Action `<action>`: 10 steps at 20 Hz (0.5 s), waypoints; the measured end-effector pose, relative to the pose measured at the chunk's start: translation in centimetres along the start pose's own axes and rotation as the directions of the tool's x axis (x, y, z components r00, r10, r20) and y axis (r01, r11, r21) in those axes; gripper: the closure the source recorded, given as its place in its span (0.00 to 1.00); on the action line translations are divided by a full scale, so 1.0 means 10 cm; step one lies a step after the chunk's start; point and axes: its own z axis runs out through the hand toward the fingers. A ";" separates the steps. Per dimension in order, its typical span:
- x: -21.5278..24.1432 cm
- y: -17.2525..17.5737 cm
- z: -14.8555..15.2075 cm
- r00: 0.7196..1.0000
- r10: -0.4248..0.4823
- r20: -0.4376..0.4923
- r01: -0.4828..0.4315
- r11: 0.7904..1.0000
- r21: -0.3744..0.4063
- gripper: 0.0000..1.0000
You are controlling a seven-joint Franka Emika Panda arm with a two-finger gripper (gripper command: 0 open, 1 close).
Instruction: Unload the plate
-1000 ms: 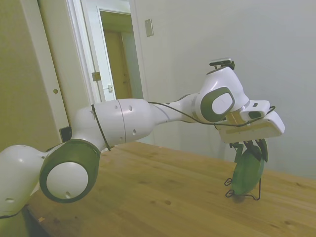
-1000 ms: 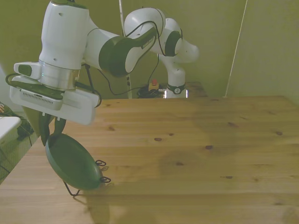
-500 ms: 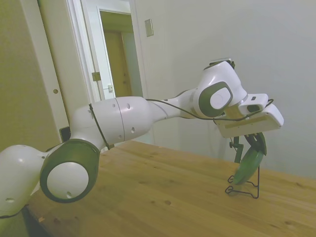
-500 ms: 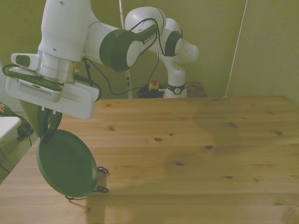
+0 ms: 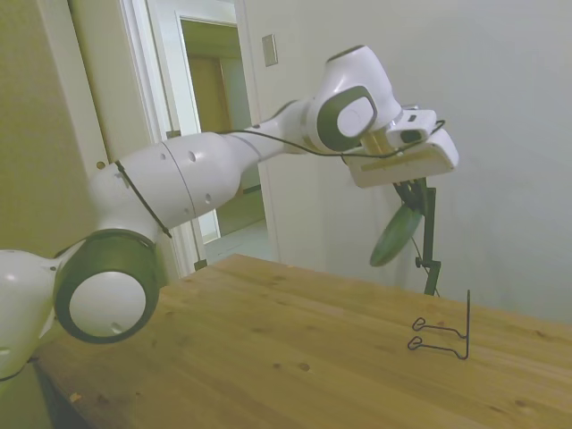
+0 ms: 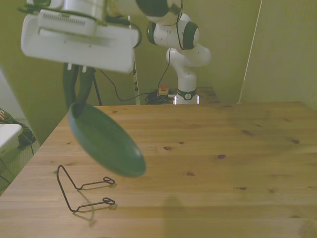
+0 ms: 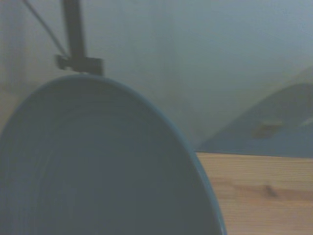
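I had the round, glossy dark green plate pinched by its rim in the gripper, hanging tilted well above the thin black wire stand, so lifting out looked done and setting it on the wooden table remained.

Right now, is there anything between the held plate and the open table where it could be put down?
Nothing visible blocks it. The gripper holds the plate by its rim, tilted, clear above the table. Only the wire stand sits below, toward the front view's left; the rest of the wood is bare.
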 end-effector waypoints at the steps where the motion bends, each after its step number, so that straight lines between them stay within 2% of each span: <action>1: -0.07 -0.09 -0.07 1.000 0.008 0.030 -0.009 1.000 0.027 1.00; 4: -0.28 -0.37 -0.15 0.993 0.039 0.114 -0.050 0.994 0.098 1.00; 6: -0.48 -0.57 -0.10 0.981 0.061 0.184 -0.084 0.989 0.123 1.00; 10: -0.95 -0.85 0.22 0.938 0.094 0.334 -0.137 0.985 0.106 1.00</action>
